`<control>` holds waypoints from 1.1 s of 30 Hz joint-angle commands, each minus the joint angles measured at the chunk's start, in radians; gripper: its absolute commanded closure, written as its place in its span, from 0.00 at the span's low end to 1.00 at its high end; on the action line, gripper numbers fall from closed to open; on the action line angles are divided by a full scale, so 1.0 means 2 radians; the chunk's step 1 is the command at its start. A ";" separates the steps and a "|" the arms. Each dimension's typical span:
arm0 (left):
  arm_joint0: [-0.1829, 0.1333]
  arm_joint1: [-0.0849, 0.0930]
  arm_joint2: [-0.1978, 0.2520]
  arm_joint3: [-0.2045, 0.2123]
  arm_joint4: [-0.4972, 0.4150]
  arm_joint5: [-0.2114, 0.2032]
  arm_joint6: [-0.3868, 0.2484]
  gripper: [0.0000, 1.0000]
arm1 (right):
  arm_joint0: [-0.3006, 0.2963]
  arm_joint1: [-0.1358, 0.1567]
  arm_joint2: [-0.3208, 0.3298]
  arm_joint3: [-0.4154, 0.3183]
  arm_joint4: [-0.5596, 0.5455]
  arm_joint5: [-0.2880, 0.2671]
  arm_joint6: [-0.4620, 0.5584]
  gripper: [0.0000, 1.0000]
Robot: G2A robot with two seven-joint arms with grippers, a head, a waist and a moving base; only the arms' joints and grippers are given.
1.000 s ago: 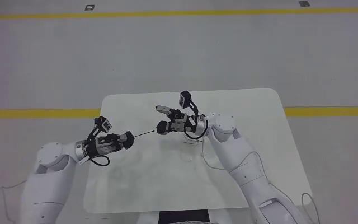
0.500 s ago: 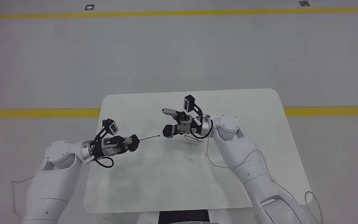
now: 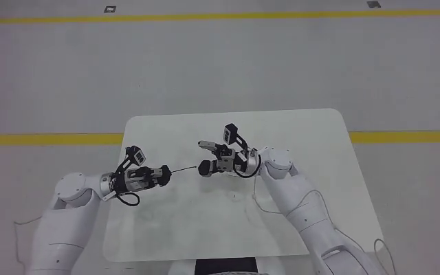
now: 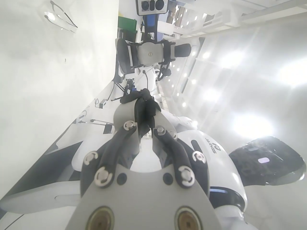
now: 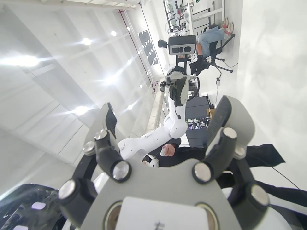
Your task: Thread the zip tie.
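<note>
- Grip: my left gripper [image 4: 144, 114] is pinched down on one end of the tie [image 3: 183, 169], and the dark strip bunches between the pads. I cannot tell whether that end is the head or the tail.
- The tie is a thin, black, nearly straight line over the table [image 3: 309, 137]. It looks stiff enough to hold its line without drooping.
- Its long axis runs from my left gripper straight toward my right one, tilting slightly away from my body.
- The free tip ends right at the nearer finger of my right gripper [image 5: 165, 116]. I cannot tell whether it touches the pad or stops just short.
- My right gripper is spread wide and holds nothing. Its opening faces the left gripper, almost head-on.
- My judgement is that the tip sits toward one finger rather than midway in the opening. The right gripper is far nearer the loose end, so it is the one to take it. The tip would need centring between the pads before any closing, and such a thin strip could slide off a pad edge.
</note>
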 commanded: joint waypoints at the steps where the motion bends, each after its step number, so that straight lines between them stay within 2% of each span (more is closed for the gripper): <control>1: 0.000 0.000 0.000 0.000 0.000 0.000 0.000 1.00 | -0.001 0.001 -0.003 -0.001 0.003 0.000 0.000 0.47; 2: 0.000 0.000 0.000 0.000 0.000 0.000 0.000 1.00 | -0.002 0.001 -0.005 -0.001 0.004 -0.001 -0.002 0.51; 20: 0.000 0.000 0.000 0.000 0.000 0.000 0.000 1.00 | -0.012 0.010 -0.024 -0.012 0.005 -0.020 -0.020 0.65; 30: 0.000 0.000 0.000 0.000 0.000 0.000 0.000 1.00 | -0.020 0.020 -0.025 -0.029 0.000 -0.034 0.001 0.67; 33: 0.000 0.000 0.000 0.000 0.000 0.000 0.000 1.00 | -0.023 0.024 -0.024 -0.036 -0.002 -0.038 0.005 0.72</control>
